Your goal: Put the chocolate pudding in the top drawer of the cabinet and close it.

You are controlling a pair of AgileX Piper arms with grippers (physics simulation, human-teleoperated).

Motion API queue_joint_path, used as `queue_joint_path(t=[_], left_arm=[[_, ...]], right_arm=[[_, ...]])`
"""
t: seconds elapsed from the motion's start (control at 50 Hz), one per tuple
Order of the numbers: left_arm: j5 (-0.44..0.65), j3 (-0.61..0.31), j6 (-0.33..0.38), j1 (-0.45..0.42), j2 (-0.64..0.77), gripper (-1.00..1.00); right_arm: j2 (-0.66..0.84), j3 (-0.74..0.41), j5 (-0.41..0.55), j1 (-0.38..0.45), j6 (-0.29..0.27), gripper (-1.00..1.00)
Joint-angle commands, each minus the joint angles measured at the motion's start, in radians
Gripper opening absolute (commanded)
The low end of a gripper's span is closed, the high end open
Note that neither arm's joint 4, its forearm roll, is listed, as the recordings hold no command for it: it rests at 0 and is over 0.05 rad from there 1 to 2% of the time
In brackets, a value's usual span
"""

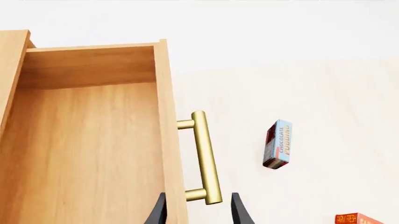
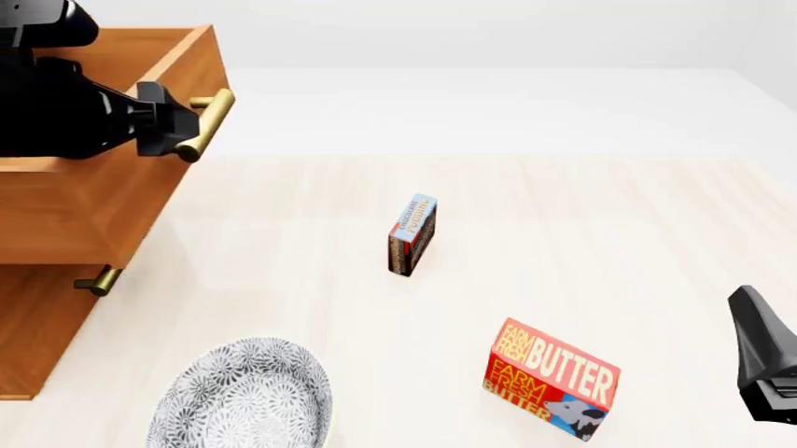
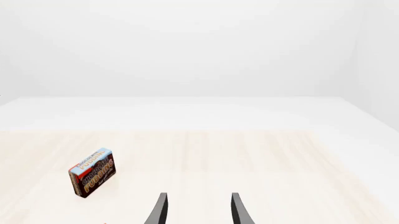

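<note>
Front view shows the cabinet (image 2: 50, 233) at the left edge of the table (image 2: 598, 224), with its top drawer (image 2: 125, 84) pulled out and open, standing proud of the lower drawer, whose brass handle (image 2: 100, 280) peeks out below. The left hand (image 2: 174, 126) sits at the top drawer's brass handle (image 2: 205, 124); in the left wrist view its two dark fingers (image 1: 159, 212) stand spread apart on either side of the lower end of that handle (image 1: 203, 156), not pressed against it, so the left hand is released. The same view looks down into the drawer (image 1: 81, 149), whose wooden floor is bare. The chocolate pudding (image 2: 412, 234) stands on edge near the middle of the table, well apart from the cabinet, its light blue top upward; it also shows in the left wrist view (image 1: 277, 144) and in the right wrist view (image 3: 92, 172). A butter box (image 2: 551, 378) stands nearer the camera to the right, and a patterned grey plate (image 2: 243, 397) lies near the front left. The right hand (image 3: 196, 210) waits low at the right edge of the table, its fingers (image 3: 237, 207) parted and holding nothing, well away from the pudding.
</note>
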Motion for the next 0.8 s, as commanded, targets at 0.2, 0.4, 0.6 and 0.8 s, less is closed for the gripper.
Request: queue_joint_path(t=[0.2,0.4,0.6,0.8], left_arm=[[-0.031,0.044,0.032,-0.042,0.086,1.00],[-0.045,0.047,0.030,-0.051,0.100,1.00],[-0.058,0.049,0.020,-0.070,0.115,1.00],[-0.060,0.041,0.023,-0.076,0.128,1.00]], right_arm=[[0.000,0.000,0.000,0.000,0.000,1.00],[0.000,0.000,0.000,0.000,0.000,1.00],[0.000,0.000,0.000,0.000,0.000,1.00],[0.000,0.000,0.000,0.000,0.000,1.00]])
